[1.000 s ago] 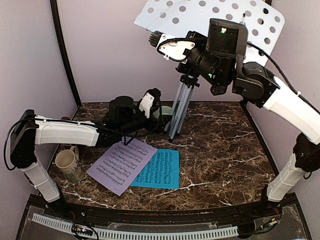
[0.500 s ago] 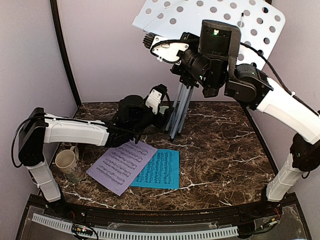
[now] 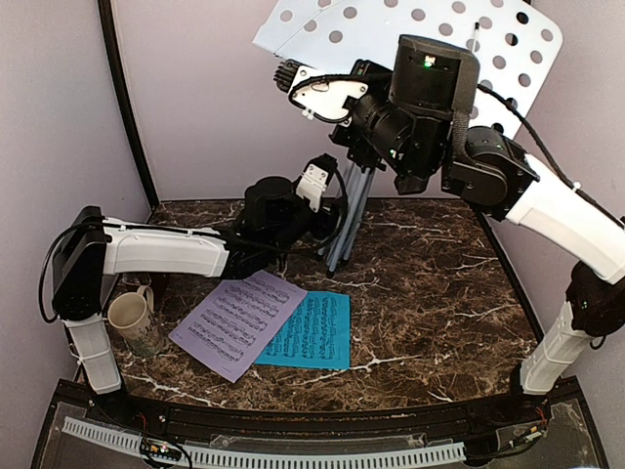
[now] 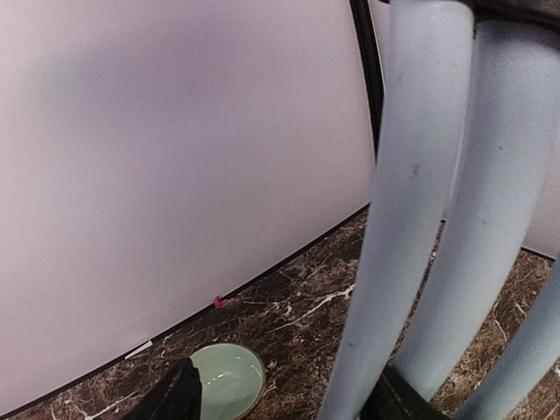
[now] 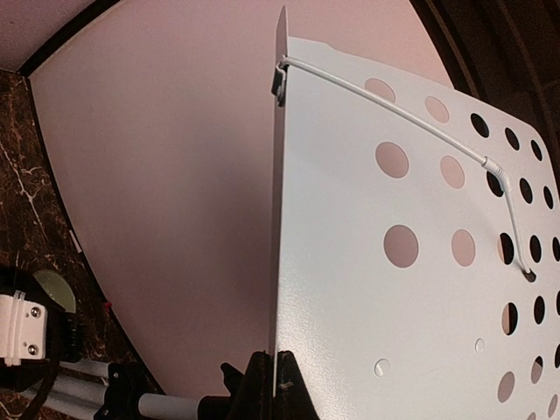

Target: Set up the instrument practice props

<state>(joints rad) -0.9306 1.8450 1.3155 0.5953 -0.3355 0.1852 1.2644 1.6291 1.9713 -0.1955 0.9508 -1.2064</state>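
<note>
The silver music stand stands at the back of the table on its tripod legs [image 3: 344,227], with its perforated grey tray [image 3: 391,29] high up. My right gripper [image 3: 287,74] is shut on the tray's left edge; in the right wrist view the fingers [image 5: 262,385] pinch the thin edge of the tray [image 5: 394,262]. My left gripper [image 3: 330,198] is low at the legs, open, with one pale leg [image 4: 385,245] between its dark fingertips [image 4: 175,398]. The lilac sheet [image 3: 239,320] and the bright-blue sheet [image 3: 311,330] lie flat side by side, the lilac one overlapping the blue.
A cream mug [image 3: 130,315] stands at the left by the left arm's base. A small pale-green bowl [image 4: 229,378] sits near the back wall, just left of the stand's legs. The enclosure walls close in at the back and on both sides.
My left gripper has travelled right, up to the stand's legs, and its jaws have narrowed somewhat. The right gripper has kept its hold while the tray shifted slightly.
</note>
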